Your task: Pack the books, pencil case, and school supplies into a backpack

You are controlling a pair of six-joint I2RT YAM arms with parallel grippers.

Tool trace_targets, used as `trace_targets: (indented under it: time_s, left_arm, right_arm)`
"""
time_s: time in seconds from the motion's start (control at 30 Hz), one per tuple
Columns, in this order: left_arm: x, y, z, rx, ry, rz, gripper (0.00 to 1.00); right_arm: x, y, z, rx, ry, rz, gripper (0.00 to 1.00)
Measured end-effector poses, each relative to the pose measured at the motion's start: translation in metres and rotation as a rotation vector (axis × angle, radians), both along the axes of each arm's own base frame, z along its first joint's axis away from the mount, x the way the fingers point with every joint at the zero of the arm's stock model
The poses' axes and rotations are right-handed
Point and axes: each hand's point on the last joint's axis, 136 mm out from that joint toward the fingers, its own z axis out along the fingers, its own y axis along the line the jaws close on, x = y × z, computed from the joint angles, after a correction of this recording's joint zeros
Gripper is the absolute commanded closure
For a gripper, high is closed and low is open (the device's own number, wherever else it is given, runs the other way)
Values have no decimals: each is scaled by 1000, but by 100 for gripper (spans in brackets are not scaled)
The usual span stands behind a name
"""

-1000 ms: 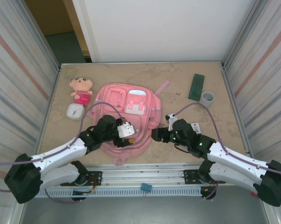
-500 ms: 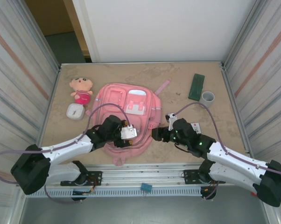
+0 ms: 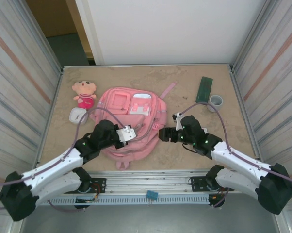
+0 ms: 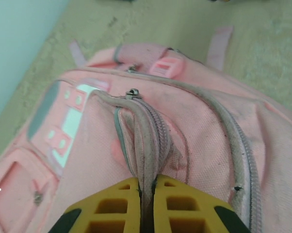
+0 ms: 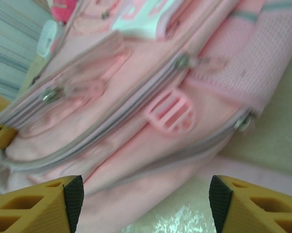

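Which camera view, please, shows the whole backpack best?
The top external view: the backpack is almost wholly visible. The left wrist view shows its pinched zipper seam close up; the right wrist view, its zipped side.

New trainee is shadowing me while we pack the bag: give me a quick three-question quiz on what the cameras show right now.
1. True or false: the left claw is shut on a fold of the backpack.
2. Fill in: the right claw has its jaws ____ (open/shut).
3. The pencil case lies: A) inside the backpack; B) beside the grey cylinder; C) in the right claw.
Key: 1 true; 2 open; 3 B.
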Motion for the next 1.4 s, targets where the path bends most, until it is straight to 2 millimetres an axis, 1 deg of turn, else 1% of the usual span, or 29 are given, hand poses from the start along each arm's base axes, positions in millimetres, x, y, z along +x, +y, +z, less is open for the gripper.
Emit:
trace_targets:
  time_s: [0.07, 0.17, 0.4, 0.5, 0.67, 0.77, 0.8, 0.9, 0.97, 1.07, 1.17, 1.3, 1.37, 1.4]
  left_arm:
    - [-7, 5, 6, -40, -13, -5, 97]
    - [-14, 11, 7, -79, -10, -7, 97]
    - [-13, 18, 14, -142, 1, 18, 98]
    - [-13, 18, 14, -155, 13, 19, 98]
    - [-14, 18, 16, -169, 21, 14, 98]
    - [-13, 18, 17, -181, 22, 16, 99]
    - [-12, 18, 18, -184, 24, 20, 99]
    - [-10, 20, 19, -195, 29, 25, 100]
    - [-10, 20, 20, -204, 33, 25, 100]
    - [-9, 21, 20, -212, 40, 25, 100]
    - [-8, 20, 21, -223, 44, 26, 100]
    - [-6, 18, 24, -236, 41, 20, 100]
    - [-6, 18, 24, -240, 42, 20, 100]
    - [-6, 18, 24, -241, 42, 20, 100]
  right_arm:
    - [12, 0, 7, 20, -7, 11, 26]
    - [26, 5, 11, 36, -7, 53, 24]
    - [43, 36, 11, 25, -11, 234, 24]
    - [48, 44, 3, 18, -1, 288, 25]
    - [55, 51, -24, 17, 71, 349, 23]
    - [57, 57, -31, 35, 98, 392, 23]
    - [57, 59, -31, 42, 98, 408, 25]
    - [57, 65, -28, 59, 102, 446, 34]
    - [56, 64, -26, 63, 108, 457, 43]
    - [55, 60, -26, 60, 122, 458, 53]
    - [48, 58, -24, 59, 136, 475, 59]
    - [44, 57, -24, 53, 137, 489, 71]
    - [43, 56, -25, 57, 149, 494, 73]
    - [43, 57, -25, 60, 154, 498, 71]
